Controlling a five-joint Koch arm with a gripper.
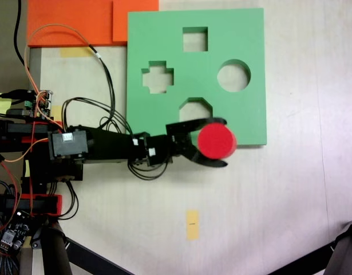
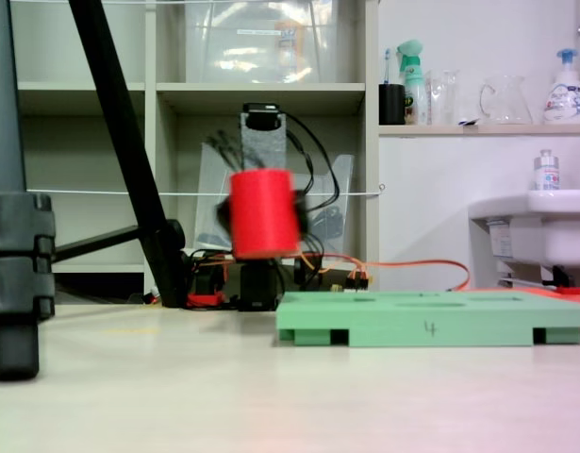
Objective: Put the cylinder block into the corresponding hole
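between my two black jaws sits the cylinder block (image 1: 217, 141), a plain red foam piece with a flat round top, and i am clenched on it from both sides, one jaw above it and one below it as a fixed view from above shows them. my gripper (image 1: 224, 142) reaches out to the right in that view, over the lower edge of the green foam board (image 1: 250, 34). from the low fixed view the cylinder block (image 2: 262, 213) hangs clear of the table, raised above the level of the board (image 2: 431, 321) and just left of the board's near left corner, a little blurred. the corresponding hole (image 1: 233, 75), the round cutout, lies open on the right part of the board, apart from the block and further up the view from above. close by my upper jaw is the octagonal cutout (image 1: 196, 106), partly covered by my arm; the square cutout (image 1: 195, 39) and a cross-shaped cutout (image 1: 157, 77) lie further off. an orange foam sheet (image 1: 72, 22) rests at the top left of the pale table (image 1: 290, 200), beside the board.
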